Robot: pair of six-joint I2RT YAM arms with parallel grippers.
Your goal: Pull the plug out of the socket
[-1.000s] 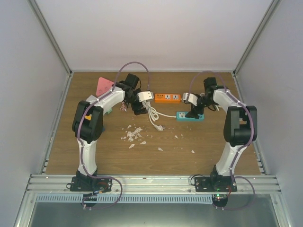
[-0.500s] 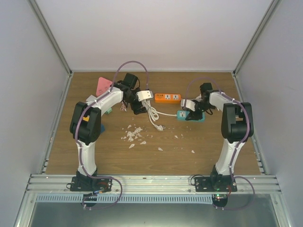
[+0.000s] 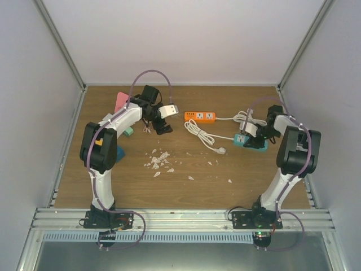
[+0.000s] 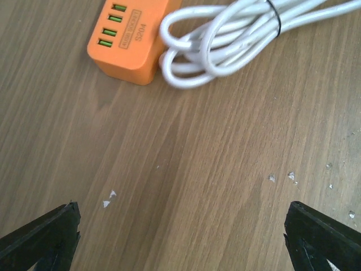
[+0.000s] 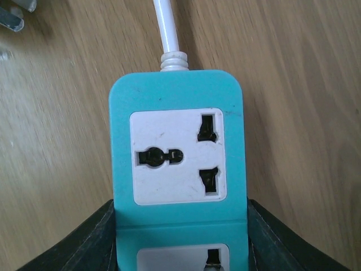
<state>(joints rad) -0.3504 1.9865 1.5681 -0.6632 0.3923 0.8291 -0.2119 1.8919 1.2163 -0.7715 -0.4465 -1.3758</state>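
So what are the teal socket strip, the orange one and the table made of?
The teal socket strip looks like moulded plastic: smooth, matte, rounded corners, white inset face. The orange socket strip, probably plastic too: smooth, soft edges. The table: matte wood grain; wood or printed laminate, I cannot tell.

White left arm (image 3: 101,182) and right arm (image 3: 276,189): black joints, 2 looping purple cables, black fingers (image 4: 40,240).

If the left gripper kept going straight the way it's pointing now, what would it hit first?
Probably the bare wooden table: the left gripper, wide open, frames only wood. The orange power strip and white cable lie farther ahead, though depth is unclear.
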